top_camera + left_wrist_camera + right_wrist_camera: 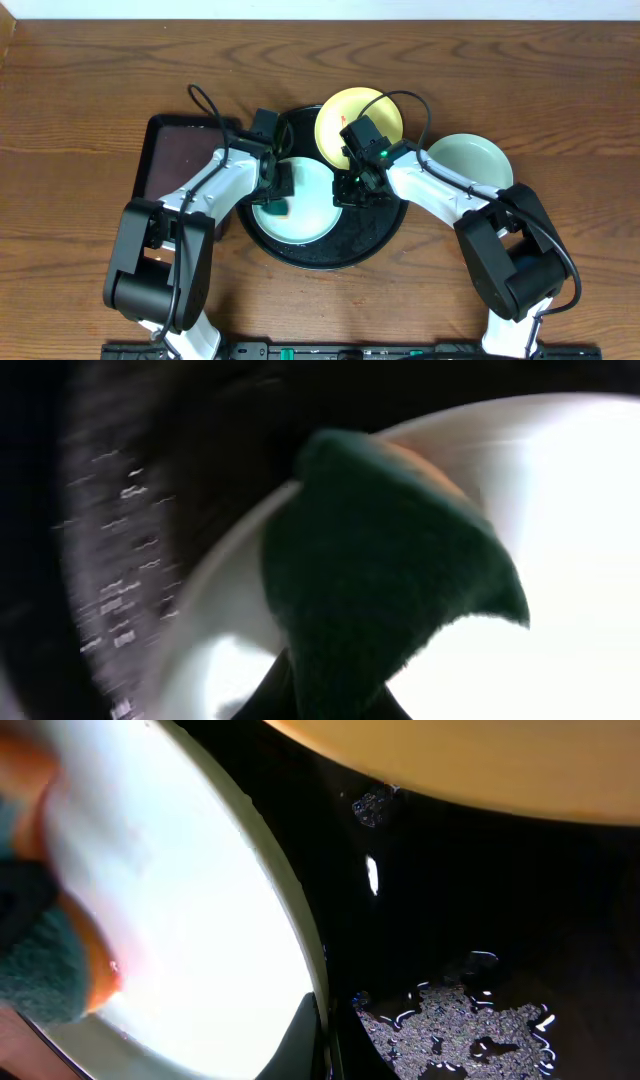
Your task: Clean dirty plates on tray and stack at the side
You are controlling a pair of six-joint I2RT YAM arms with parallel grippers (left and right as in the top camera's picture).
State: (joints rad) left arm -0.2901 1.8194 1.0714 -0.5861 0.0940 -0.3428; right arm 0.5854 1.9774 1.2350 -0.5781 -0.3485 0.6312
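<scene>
The black round tray (322, 256) holds a mint-blue plate (308, 212). My left gripper (273, 200) is shut on a green sponge (272, 209) that presses on the plate's left side. In the left wrist view the sponge (380, 590) covers the plate (570, 510), with an orange edge showing. My right gripper (349, 190) is shut on the plate's right rim; in the right wrist view one finger (318, 1032) lies over the rim of the plate (200, 890). A yellow plate (358, 112) with a red streak rests on the tray's far rim. A second mint plate (472, 160) lies on the table to the right.
A small rectangular dark-brown tray (172, 150) lies left of the black tray, under my left arm. Water droplets and foam (450, 1020) sit on the black tray's floor near my right gripper. The wooden table (90, 90) surrounds everything.
</scene>
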